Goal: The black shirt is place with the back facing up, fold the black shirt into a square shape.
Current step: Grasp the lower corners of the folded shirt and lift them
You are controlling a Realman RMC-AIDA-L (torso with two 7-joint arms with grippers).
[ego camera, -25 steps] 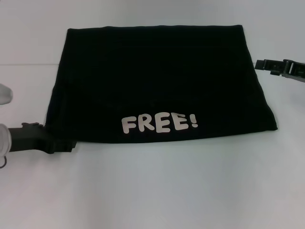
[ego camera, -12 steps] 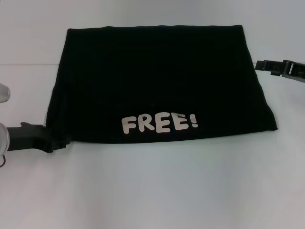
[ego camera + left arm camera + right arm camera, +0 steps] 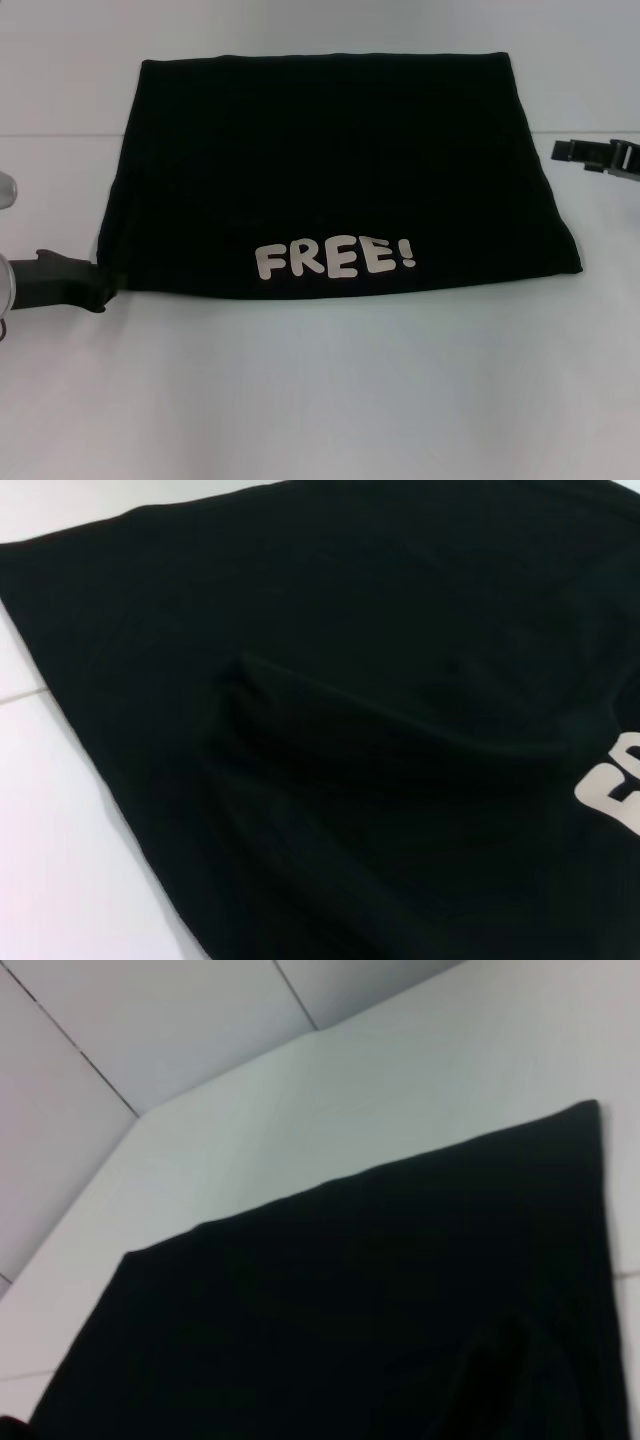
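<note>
Black shirt [image 3: 330, 170] folded flat on white table [image 3: 330, 400]; pale wall behind.

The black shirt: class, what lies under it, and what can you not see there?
The black shirt lies folded flat on the white table, "FREE!" lettering facing up. Its lower layers and the tabletop beneath are covered, so anything under it cannot be seen.
</note>
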